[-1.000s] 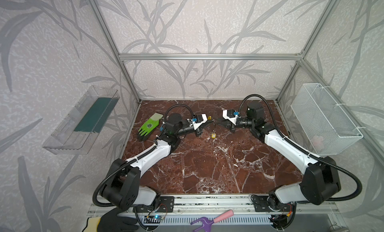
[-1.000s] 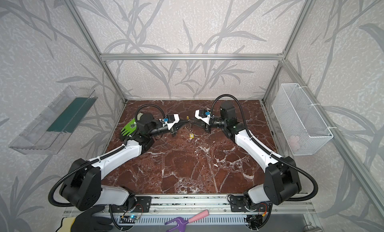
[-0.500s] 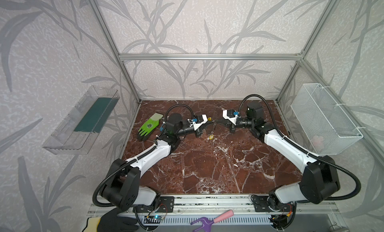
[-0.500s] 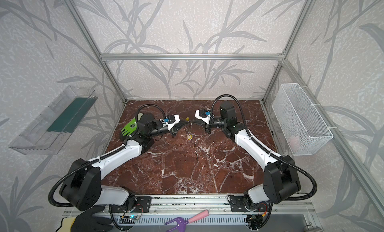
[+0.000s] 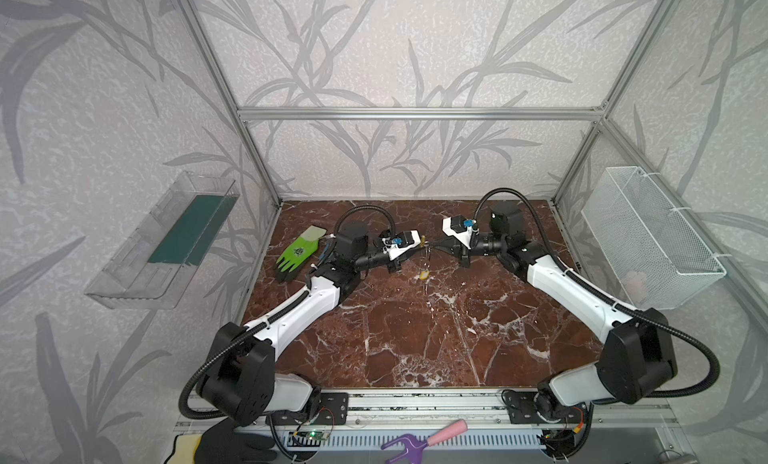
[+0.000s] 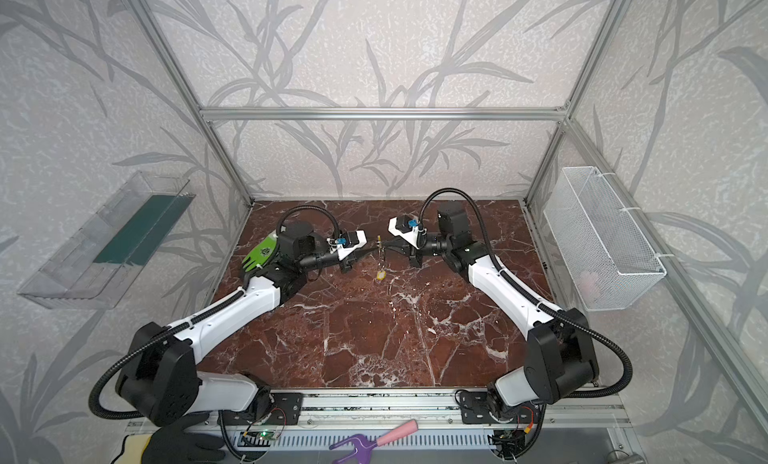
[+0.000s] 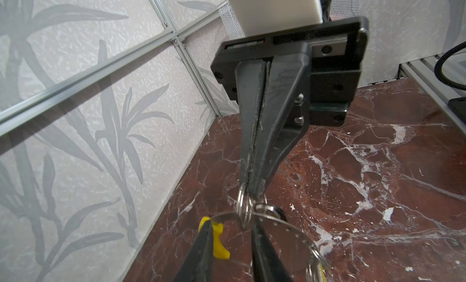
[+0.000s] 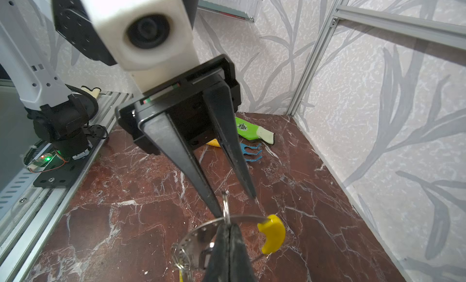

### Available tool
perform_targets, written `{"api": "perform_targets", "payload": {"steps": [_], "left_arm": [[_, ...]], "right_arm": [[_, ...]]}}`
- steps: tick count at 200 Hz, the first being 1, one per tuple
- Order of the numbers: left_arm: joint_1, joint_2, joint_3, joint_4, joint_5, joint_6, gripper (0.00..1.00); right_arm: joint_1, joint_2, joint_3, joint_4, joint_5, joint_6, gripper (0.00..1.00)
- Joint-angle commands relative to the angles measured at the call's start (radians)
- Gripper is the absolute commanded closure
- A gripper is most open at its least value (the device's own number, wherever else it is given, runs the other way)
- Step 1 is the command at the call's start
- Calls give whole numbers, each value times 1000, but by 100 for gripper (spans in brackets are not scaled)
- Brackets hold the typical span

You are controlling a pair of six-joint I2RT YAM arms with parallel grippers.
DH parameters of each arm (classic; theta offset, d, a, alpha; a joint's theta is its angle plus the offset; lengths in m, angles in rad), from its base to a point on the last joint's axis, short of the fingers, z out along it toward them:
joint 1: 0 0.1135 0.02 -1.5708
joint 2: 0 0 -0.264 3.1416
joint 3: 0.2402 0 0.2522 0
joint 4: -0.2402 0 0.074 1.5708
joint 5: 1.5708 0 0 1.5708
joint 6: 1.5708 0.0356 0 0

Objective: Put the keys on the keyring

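My two grippers meet tip to tip above the back middle of the marble floor. The keyring (image 7: 287, 226) is a thin grey loop with a yellow segment (image 8: 273, 232). My right gripper (image 8: 228, 226) is shut on a key's small split ring (image 7: 243, 208), which sits round the loop. A black fob (image 7: 278, 212) shows just behind it. My left gripper (image 7: 230, 225) is open, and the yellow segment is clear of its fingers (image 7: 201, 250), just beyond them. A key's yellow tag (image 5: 424, 274) hangs low from the loop, also visible as the yellow tag (image 6: 379, 275).
A green glove (image 5: 297, 254) and a blue hand rake (image 8: 251, 152) lie at the back left. A white mesh basket (image 5: 652, 233) hangs on the right wall and a clear tray (image 5: 166, 242) on the left wall. A pink and purple tool (image 5: 424, 435) lies on the front rail.
My left gripper's jaws have parted from shut and no longer clamp the keyring. My right gripper closed from slightly open a second ago. Both arms stay almost in place.
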State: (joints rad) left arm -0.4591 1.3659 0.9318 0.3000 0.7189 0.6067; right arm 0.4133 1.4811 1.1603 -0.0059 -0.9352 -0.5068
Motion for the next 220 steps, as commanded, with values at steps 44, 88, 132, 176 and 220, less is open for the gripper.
{"api": "perform_targets", "payload": {"steps": [44, 88, 132, 176, 220], "left_arm": [[-22, -56, 61, -179, -123, 190, 66], [-38, -64, 68, -200, -134, 195, 66], [-40, -53, 79, -211, -141, 185, 66], [-45, -34, 87, -202, -141, 167, 67], [-55, -21, 90, -199, -118, 161, 69]], "right_arm": [[26, 58, 148, -268, 90, -52, 100], [58, 97, 225, -394, 182, -81, 100], [68, 100, 232, -410, 193, -89, 100], [77, 87, 234, -427, 205, -96, 100], [82, 76, 230, -433, 212, -101, 100]]}}
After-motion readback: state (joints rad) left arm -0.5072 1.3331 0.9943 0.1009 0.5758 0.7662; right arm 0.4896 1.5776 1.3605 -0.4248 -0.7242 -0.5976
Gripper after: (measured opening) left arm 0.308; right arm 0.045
